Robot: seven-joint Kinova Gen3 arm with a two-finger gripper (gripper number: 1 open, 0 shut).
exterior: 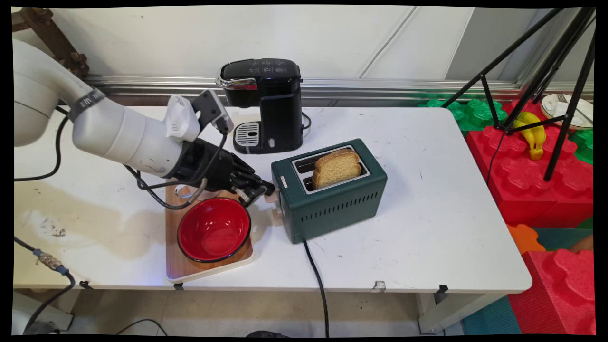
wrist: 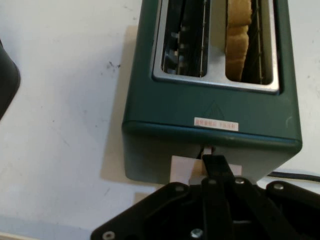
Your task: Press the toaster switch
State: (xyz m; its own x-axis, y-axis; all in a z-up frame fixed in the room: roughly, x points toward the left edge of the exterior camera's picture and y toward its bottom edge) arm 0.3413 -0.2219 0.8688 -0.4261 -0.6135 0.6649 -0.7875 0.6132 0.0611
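A dark green toaster (exterior: 339,204) stands in the middle of the table with one slice of toast (exterior: 336,167) sticking up from its near slot; the other slot is empty. My gripper (exterior: 267,190) is at the toaster's left end, shut, its fingertips (wrist: 214,164) together and resting on top of the pale lever (wrist: 186,169) on that end face. In the hand view the toaster (wrist: 210,107) fills the upper frame, and the toast (wrist: 237,35) shows in the right slot. Nothing is held between the fingers.
A red bowl (exterior: 213,229) sits on a wooden tray (exterior: 190,271) just below the gripper. A black coffee machine (exterior: 266,104) stands behind. The toaster's black cord (exterior: 316,275) runs off the front edge. A tripod (exterior: 546,71) and foam blocks (exterior: 536,180) are at the right.
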